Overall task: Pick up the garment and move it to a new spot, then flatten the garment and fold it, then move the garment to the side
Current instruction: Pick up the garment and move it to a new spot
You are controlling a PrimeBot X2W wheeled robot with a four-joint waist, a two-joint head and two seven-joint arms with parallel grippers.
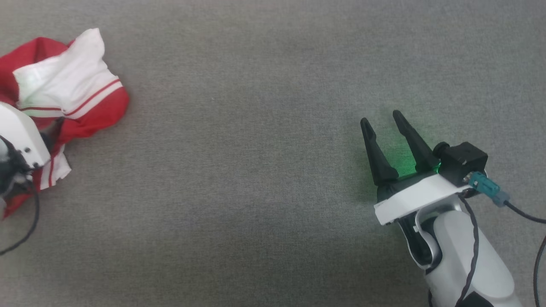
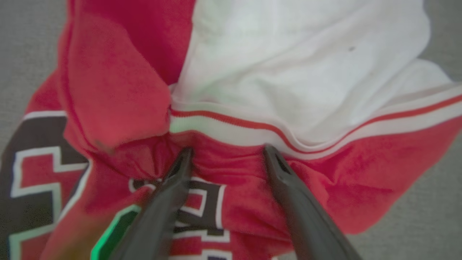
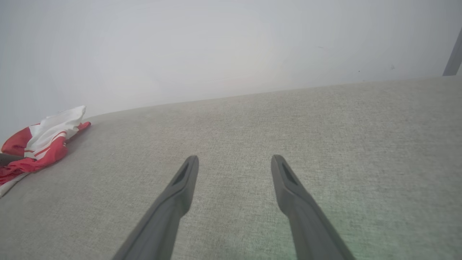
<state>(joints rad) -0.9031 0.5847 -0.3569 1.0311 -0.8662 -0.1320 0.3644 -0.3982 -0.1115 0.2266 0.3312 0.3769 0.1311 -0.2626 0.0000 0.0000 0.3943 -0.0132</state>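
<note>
The garment [image 1: 99, 111] lies crumpled at the far left of the grey cloth surface, red with a white sleeve and striped trim on top. My left gripper [image 2: 227, 153] is open, and both fingertips [image 2: 271, 153] press into the red cloth just under the striped trim [image 2: 252, 126]. Black white-outlined lettering [image 2: 202, 202] shows between and beside the fingers. In the head view the white left wrist housing [image 1: 19, 136] covers part of the garment and hides most of the fingers. My right gripper [image 1: 381, 119] stands open at the lower right, nothing between its fingers [image 3: 187, 173]. From there the garment [image 3: 47, 151] lies far to the left.
The grey cloth surface [image 1: 256, 179] stretches wide between the two arms. Its far edge meets a pale wall [image 3: 216, 47] in the right wrist view, with a grey post [image 3: 453, 57] at the top right. Dark cables [image 1: 524, 215] hang off the right wrist.
</note>
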